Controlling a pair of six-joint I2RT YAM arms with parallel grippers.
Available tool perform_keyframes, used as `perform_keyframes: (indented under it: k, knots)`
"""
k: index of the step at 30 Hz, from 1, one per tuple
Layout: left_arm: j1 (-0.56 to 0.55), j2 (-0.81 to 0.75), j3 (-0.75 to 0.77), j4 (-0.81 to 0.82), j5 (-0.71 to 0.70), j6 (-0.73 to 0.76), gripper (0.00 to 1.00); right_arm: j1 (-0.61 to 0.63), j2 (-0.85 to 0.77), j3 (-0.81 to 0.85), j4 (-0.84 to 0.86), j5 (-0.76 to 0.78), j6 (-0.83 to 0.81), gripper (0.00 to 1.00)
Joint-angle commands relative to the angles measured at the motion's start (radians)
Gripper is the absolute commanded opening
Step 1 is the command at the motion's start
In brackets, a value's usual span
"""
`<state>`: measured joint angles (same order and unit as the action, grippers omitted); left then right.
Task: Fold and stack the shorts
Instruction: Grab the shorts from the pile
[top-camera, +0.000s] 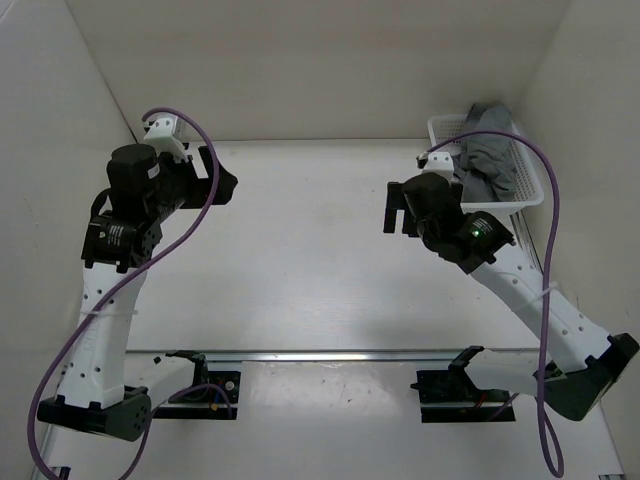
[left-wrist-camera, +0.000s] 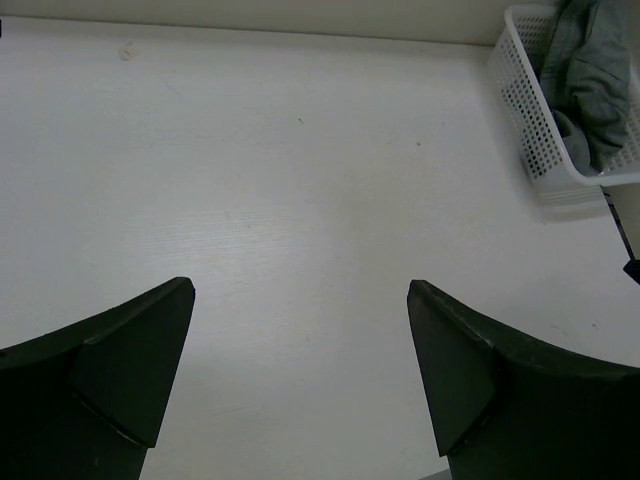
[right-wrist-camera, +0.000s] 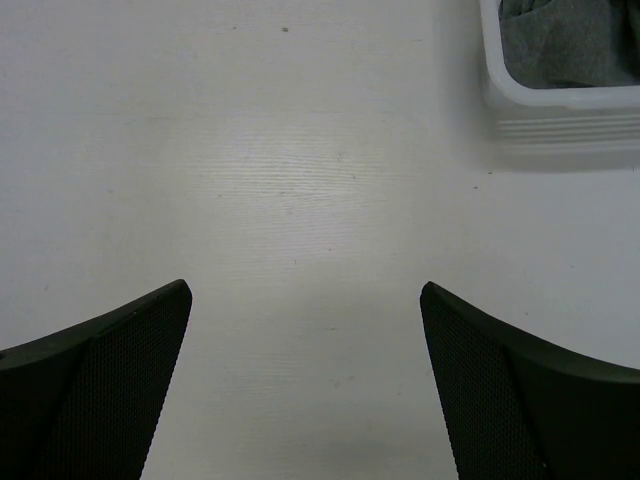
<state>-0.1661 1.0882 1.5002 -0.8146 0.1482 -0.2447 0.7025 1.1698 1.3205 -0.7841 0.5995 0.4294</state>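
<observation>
The dark grey shorts (top-camera: 487, 158) lie crumpled in the white mesh basket (top-camera: 528, 182) at the table's far right corner. They also show in the left wrist view (left-wrist-camera: 592, 75) and the right wrist view (right-wrist-camera: 560, 38). My left gripper (top-camera: 222, 182) is open and empty over the far left of the table; its jaws stand wide apart in its wrist view (left-wrist-camera: 300, 292). My right gripper (top-camera: 396, 207) is open and empty, just left of the basket, jaws wide apart over bare table (right-wrist-camera: 305, 292).
White walls enclose the table on the left, back and right. A metal rail (top-camera: 330, 355) runs along the near edge between the arm bases. Purple cables (top-camera: 205, 150) loop off both arms.
</observation>
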Motion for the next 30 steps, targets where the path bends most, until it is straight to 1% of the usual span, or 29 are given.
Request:
perform_keyframes:
  k: [1, 3, 4, 7, 8, 10, 11, 12, 13, 14, 15, 16, 18, 20, 21, 22, 23, 24, 25, 26, 27, 28, 30]
  knots:
    - [-0.003, -0.034, -0.003, 0.029, -0.001, 0.002, 0.99, 0.000, 0.011, 0.031, 0.019, 0.028, -0.020, 1.00]
    - [-0.003, -0.022, -0.015, 0.017, -0.001, 0.013, 0.99, 0.000, 0.011, 0.020, 0.019, 0.042, -0.020, 1.00]
    - [-0.003, -0.011, -0.026, 0.017, -0.040, -0.019, 0.99, 0.000, 0.011, 0.020, 0.010, 0.042, -0.020, 1.00]
    - [-0.003, -0.002, -0.035, 0.008, -0.050, -0.028, 0.99, 0.000, 0.022, 0.008, -0.001, 0.063, 0.003, 1.00]
    - [-0.003, 0.007, -0.035, 0.008, -0.015, -0.028, 0.99, 0.000, 0.033, 0.008, -0.013, 0.074, 0.003, 1.00]
    - [-0.003, 0.035, -0.035, 0.008, 0.010, -0.028, 0.99, -0.029, 0.060, 0.017, -0.036, 0.103, 0.012, 1.00]
    - [-0.003, 0.044, -0.026, 0.008, 0.022, -0.028, 0.99, -0.056, 0.104, 0.054, -0.046, 0.103, 0.012, 1.00]
    - [-0.003, 0.058, -0.026, 0.008, 0.034, -0.028, 0.99, -0.139, 0.132, 0.080, -0.046, 0.079, 0.003, 1.00]
    - [-0.003, 0.058, -0.026, 0.008, 0.043, -0.028, 0.99, -0.188, 0.161, 0.107, -0.055, 0.038, -0.032, 0.95]
    - [-0.003, 0.067, -0.040, -0.003, 0.066, -0.028, 0.99, -0.239, 0.224, 0.138, -0.055, -0.100, -0.056, 0.92]
    - [-0.003, 0.067, -0.053, -0.014, 0.077, -0.028, 0.99, -0.327, 0.258, 0.208, -0.073, -0.150, -0.070, 0.90]
    - [-0.003, 0.067, -0.054, -0.023, 0.086, -0.028, 0.99, -0.362, 0.289, 0.241, -0.089, -0.176, -0.070, 0.89]
    - [-0.003, 0.067, -0.080, -0.032, 0.086, -0.028, 0.99, -0.429, 0.365, 0.310, -0.099, -0.185, -0.070, 0.89]
    - [-0.003, 0.056, -0.090, -0.032, 0.086, -0.028, 0.99, -0.469, 0.442, 0.356, -0.090, -0.155, -0.070, 0.94]
    - [-0.003, 0.067, -0.090, -0.032, 0.064, -0.028, 0.99, -0.515, 0.476, 0.385, -0.090, -0.155, -0.070, 0.98]
    - [-0.003, 0.079, -0.078, -0.041, 0.063, -0.028, 0.99, -0.540, 0.513, 0.460, -0.090, -0.155, -0.058, 1.00]
    - [-0.003, 0.105, -0.078, -0.058, 0.063, -0.028, 0.99, -0.590, 0.589, 0.500, -0.118, -0.155, -0.025, 1.00]
    - [-0.003, 0.119, -0.064, -0.072, 0.053, -0.028, 0.99, -0.616, 0.629, 0.538, -0.127, -0.167, -0.012, 1.00]
    - [-0.003, 0.130, -0.064, -0.072, 0.053, -0.028, 0.99, -0.641, 0.705, 0.607, -0.127, -0.190, 0.002, 1.00]
    - [-0.003, 0.139, -0.064, -0.083, 0.053, -0.028, 0.99, -0.684, 0.744, 0.644, -0.127, -0.222, 0.002, 1.00]
    - [-0.003, 0.154, -0.054, -0.083, 0.053, -0.015, 0.99, -0.699, 0.787, 0.686, -0.141, -0.249, -0.009, 1.00]
    - [-0.003, 0.154, -0.054, -0.083, 0.053, -0.015, 0.99, -0.712, 0.870, 0.776, -0.150, -0.265, -0.020, 1.00]
    - [-0.003, 0.182, -0.026, -0.083, 0.044, -0.015, 0.99, -0.725, 0.950, 0.868, -0.187, -0.224, -0.041, 1.00]
